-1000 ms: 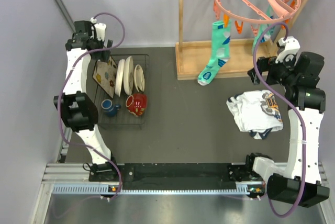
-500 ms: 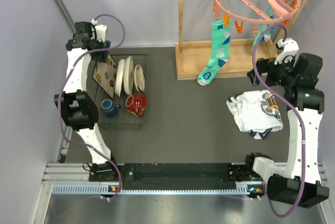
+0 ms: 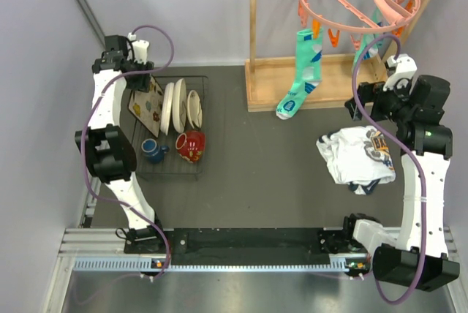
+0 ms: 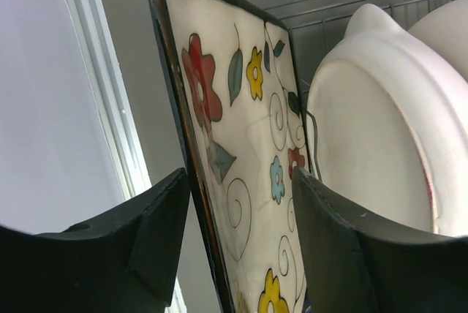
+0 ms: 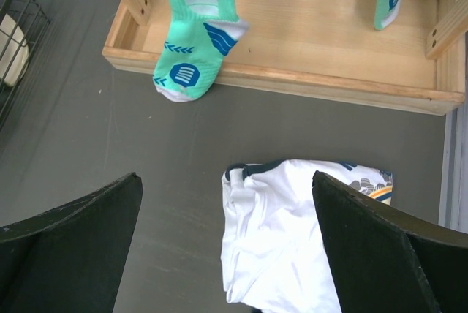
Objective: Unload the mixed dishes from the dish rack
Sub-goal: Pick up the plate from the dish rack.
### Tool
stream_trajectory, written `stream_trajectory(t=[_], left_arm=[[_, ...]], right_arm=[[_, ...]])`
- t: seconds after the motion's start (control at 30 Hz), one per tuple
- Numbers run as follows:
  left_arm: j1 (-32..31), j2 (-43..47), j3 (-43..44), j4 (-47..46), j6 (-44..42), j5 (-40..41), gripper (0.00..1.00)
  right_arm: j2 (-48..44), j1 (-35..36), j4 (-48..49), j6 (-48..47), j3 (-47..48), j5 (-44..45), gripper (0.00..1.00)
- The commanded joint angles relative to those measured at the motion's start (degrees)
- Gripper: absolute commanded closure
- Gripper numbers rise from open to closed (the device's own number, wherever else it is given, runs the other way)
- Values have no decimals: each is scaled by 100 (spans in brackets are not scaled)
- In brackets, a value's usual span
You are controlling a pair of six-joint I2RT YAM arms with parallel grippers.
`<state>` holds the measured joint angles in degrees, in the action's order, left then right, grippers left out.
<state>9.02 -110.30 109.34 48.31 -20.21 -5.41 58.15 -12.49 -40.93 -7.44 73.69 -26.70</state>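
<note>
**A:** Top view first; what has changed?

**B:** The left gripper [image 3: 141, 83] has come down a touch at the rear of the dish rack [image 3: 175, 165]. The square cream floral plate [image 3: 148, 102], at the rack's left end, has tipped up slightly from where it leaned a second ago. The large cream dishes [image 3: 175, 104], small white bowl [image 3: 194, 108], dark blue mug [image 3: 152, 150] and red patterned mug [image 3: 191, 145] sit in the rack as before.

**A:** And the left wrist view?

**B:** The plate's dark rim stands upright between the two fingers [image 4: 146, 240]; they are closing in from a wide spread, one at its back, the other at its flowered face. I read that as a grip still being taken, though any contact under the right-hand finger is hidden. The nearest cream dish stands just beside the plate, apart from it.

**A:** What does that mean for the unloading?

**B:** Probably the first dish is about to leave; nothing is out of the rack yet. The lift likely wants to go straight up along the tines, keeping clear of that neighbouring dish; a thin rim pinched at one edge could swing or slip.

**A:** Right wrist view?

**B:** The right gripper [image 5: 225, 181] has not moved and hangs spread wide over the dark table [image 5: 110, 152], nothing between its jaws. A white T-shirt [image 5: 285, 232] lies under it; a green sock [image 5: 194, 50] and the wooden frame [image 5: 292, 83] lie beyond.
</note>
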Motion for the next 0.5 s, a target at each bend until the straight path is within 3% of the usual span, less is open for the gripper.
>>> stream_trajectory(t=[0.0,0.27,0.33,0.47], left_arm=[[65,35,-132,-85,17,-162,41],[56,79,-88,-85,26,-171,69],[65,88,-53,-85,43,-162,83],[56,79,87,-77,69,-92,93]], right_arm=[[-128,1,261,-47,-4,-72,1],[-146,1,269,-47,-30,-55,1],[-146,1,278,-38,-39,-55,1],[-146,1,287,-29,-57,-55,1]])
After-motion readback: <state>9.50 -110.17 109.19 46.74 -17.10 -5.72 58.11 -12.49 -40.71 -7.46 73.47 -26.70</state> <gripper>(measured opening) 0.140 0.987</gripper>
